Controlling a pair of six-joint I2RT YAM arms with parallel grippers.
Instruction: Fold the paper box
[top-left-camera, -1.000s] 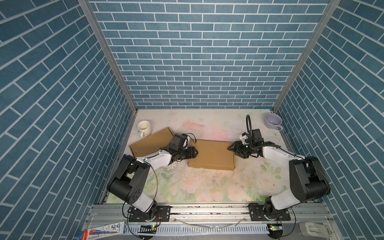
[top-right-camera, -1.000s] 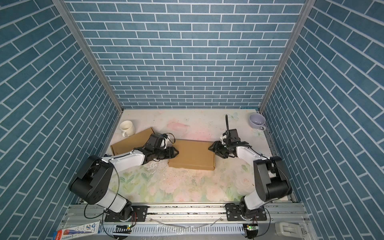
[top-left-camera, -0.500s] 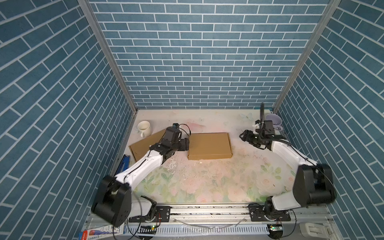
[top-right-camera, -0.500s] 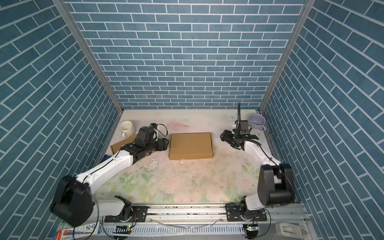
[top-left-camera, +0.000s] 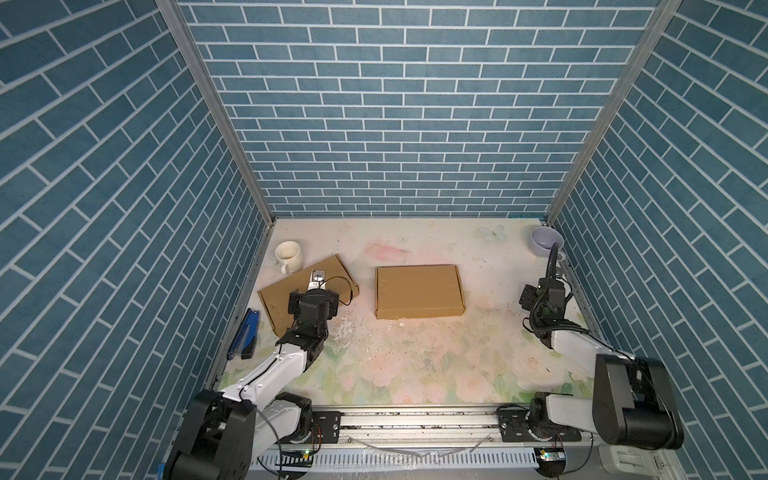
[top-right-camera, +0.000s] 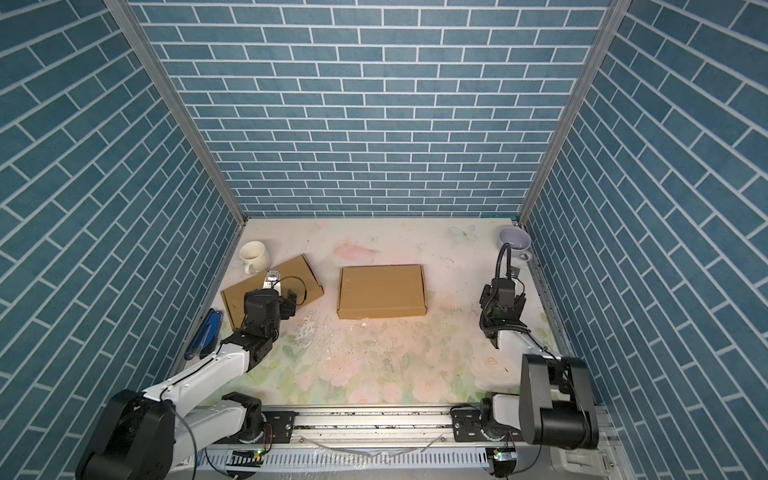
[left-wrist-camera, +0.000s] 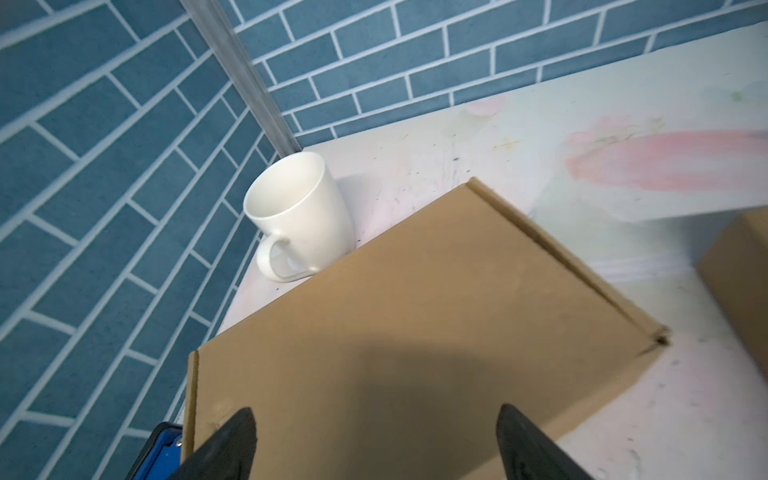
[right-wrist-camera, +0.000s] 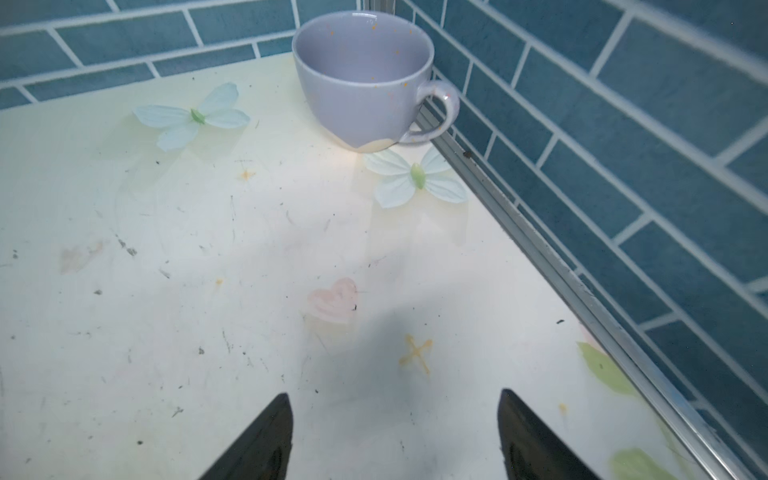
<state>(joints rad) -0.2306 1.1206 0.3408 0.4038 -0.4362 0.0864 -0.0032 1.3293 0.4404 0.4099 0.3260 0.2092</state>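
— Blue brick-patterned walls (top-left-camera: 395, 124) close round three sides of a flowered desk (top-left-camera: 415, 365). Where does the paper box (top-left-camera: 417, 291) lie?

— Near the middle of the desk, in both top views (top-right-camera: 381, 291). It lies flat with its lid down, and neither arm touches it.

— And the second carton (top-left-camera: 274, 299)?

— It sits askew at 9 o'clock from the paper box, well apart from it. A white mug (top-left-camera: 288, 255) stands upright just beside its far edge, at about 10 o'clock. Whether mug and carton touch cannot be told.

— What of the left arm (top-left-camera: 311, 305)?

— It hangs over that second carton. The left wrist view shows the left jaws spread wide. Their dark fingertips (left-wrist-camera: 237, 436) are above the brown cardboard with nothing between them.

— And the right arm (top-left-camera: 548, 297)?

— It stands at 3 o'clock from the paper box, well apart from it and close to the side wall. The right jaws are also wide, over bare desk, and grip nothing. A lilac cup (right-wrist-camera: 361, 79) stands upright in the far corner, at about 2 o'clock.

— Anything more on the desk?

— A blue object (top-left-camera: 245, 338) lies along the left edge at 8 o'clock. What it is cannot be told.
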